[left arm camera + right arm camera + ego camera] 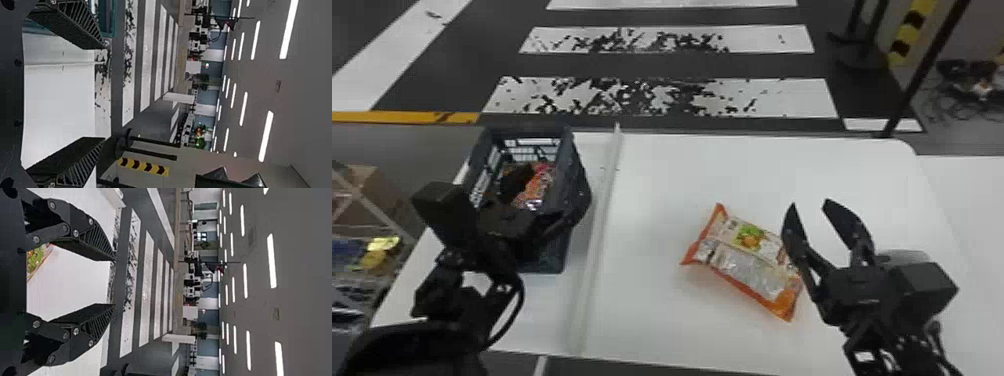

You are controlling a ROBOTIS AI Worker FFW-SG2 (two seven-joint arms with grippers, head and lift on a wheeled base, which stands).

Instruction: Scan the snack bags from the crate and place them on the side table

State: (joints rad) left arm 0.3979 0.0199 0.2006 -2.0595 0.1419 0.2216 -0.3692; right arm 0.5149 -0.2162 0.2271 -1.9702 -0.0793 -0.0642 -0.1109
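Observation:
My left gripper (pixel 555 183) is open over the near part of the dark crate (pixel 577 172), one finger over its inside and the other by its right wall. Orange-red snack packaging (pixel 544 181) lies in the crate, partly hidden by that arm. In the left wrist view the left gripper (pixel 103 93) has its fingers wide apart with nothing between them. An orange and white snack bag (pixel 749 257) lies flat on the white table (pixel 682 175). Just right of it, my right gripper (pixel 810 203) stands open and empty. In the right wrist view, the bag's green-printed part (pixel 35 262) shows behind a finger of the right gripper (pixel 114 282).
A raised white strip (pixel 597 240) runs front to back across the table between crate and bag. A dark pole (pixel 922 75) rises behind the table's back right corner. Beyond the left edge stand a cardboard box (pixel 369 187) and a rack with bagged goods (pixel 379 252).

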